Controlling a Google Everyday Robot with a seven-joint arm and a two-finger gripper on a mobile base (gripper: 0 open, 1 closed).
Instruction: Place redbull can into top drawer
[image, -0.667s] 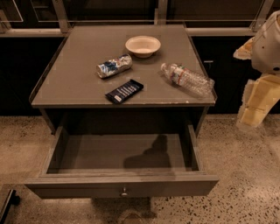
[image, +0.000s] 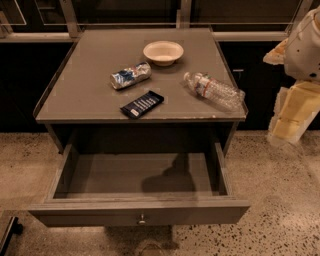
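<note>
Redbull can (image: 130, 75) lies sideways on desk (image: 75, 102): likely light, stiff, slick; grip across its middle. Pincer (image: 294, 116) right of desk, open.

The pincer (image: 292, 117) hangs at the right, beside the counter's (image: 80, 95) right edge and well apart from everything on it. It is a pale shape. The arm (image: 305, 47) above it is cut off by the right edge. The far end of the top drawer (image: 140, 212) lies hidden under the counter's front lip. Print on the redbull can (image: 130, 76), the dark packet (image: 142, 104) and the bottle (image: 214, 90) is too small to read. At the near left corner a dark object (image: 6, 234) is cut off by the edge — what it is cannot be told.
</note>
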